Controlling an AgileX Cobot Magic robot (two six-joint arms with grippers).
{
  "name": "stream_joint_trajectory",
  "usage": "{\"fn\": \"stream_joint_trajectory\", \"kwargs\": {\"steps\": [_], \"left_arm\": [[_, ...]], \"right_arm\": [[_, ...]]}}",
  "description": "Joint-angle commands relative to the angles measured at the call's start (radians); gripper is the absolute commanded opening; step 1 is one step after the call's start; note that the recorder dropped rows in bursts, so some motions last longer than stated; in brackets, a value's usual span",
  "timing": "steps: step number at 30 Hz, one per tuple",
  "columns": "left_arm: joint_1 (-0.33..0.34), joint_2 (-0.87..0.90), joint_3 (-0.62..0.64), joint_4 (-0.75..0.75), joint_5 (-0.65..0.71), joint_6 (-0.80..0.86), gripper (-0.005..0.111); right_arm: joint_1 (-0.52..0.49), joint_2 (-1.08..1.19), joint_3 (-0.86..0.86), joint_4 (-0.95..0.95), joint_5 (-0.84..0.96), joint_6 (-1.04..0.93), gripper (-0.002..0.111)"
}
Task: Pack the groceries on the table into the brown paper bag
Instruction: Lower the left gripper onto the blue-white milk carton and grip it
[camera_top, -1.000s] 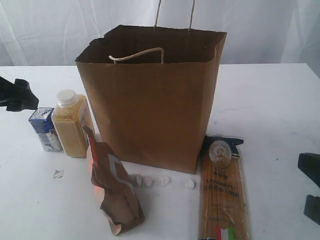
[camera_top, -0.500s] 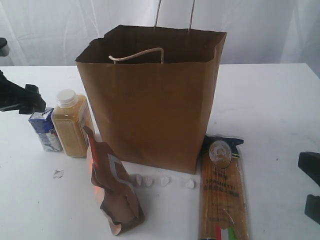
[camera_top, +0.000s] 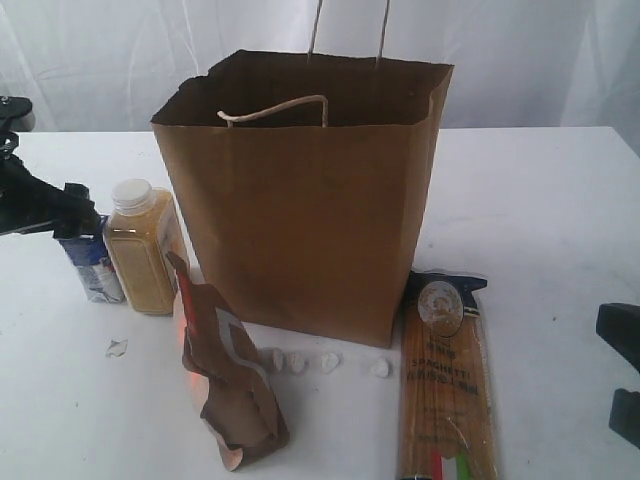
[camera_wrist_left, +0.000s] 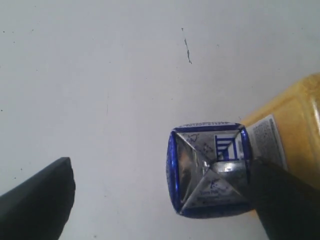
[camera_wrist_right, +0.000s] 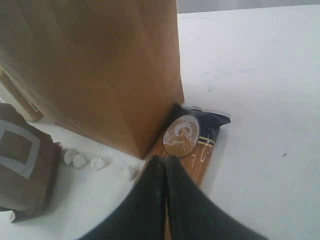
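Brown paper bag (camera_top: 300, 200): upright on worktop (camera_top: 540, 200); interior hidden.
Beside bag, left: small blue-white carton (camera_top: 95, 270), yellow-filled bottle (camera_top: 140, 255).
Before bag: brown-orange foil pouch (camera_top: 225, 375), spaghetti packet (camera_top: 443, 380).
Left fingers (camera_wrist_left: 40, 200): spread over carton, empty.
Right fingers (camera_wrist_right: 162, 172): clenched, empty.
Progress: four items left, likely early.

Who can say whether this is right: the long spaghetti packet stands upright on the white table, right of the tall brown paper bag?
Wrong: the long spaghetti packet lies flat, not upright, on the white table, right of the tall brown paper bag, as the exterior view shows.
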Motion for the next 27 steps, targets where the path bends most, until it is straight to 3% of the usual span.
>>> {"fn": "stream_joint_trajectory", "kwargs": {"steps": [1, 8, 14, 27], "left_arm": [[0.003, 0.018, 0.006, -0.015, -0.018, -0.006, 0.093], [-0.003, 0.03, 0.006, -0.035, -0.005, -0.009, 0.093], [-0.058, 0.026, 0.004, -0.049, 0.013, -0.009, 0.093], [-0.058, -0.021, 0.004, -0.07, 0.021, -0.009, 0.093]], "right_arm": [[0.001, -0.005, 0.006, -0.005, -0.015, 0.0, 0.0], [0.001, -0.005, 0.006, -0.005, -0.015, 0.0, 0.0], [0.001, -0.005, 0.006, -0.005, -0.013, 0.0, 0.0], [0.001, -0.005, 0.006, -0.005, -0.013, 0.0, 0.0]]}}
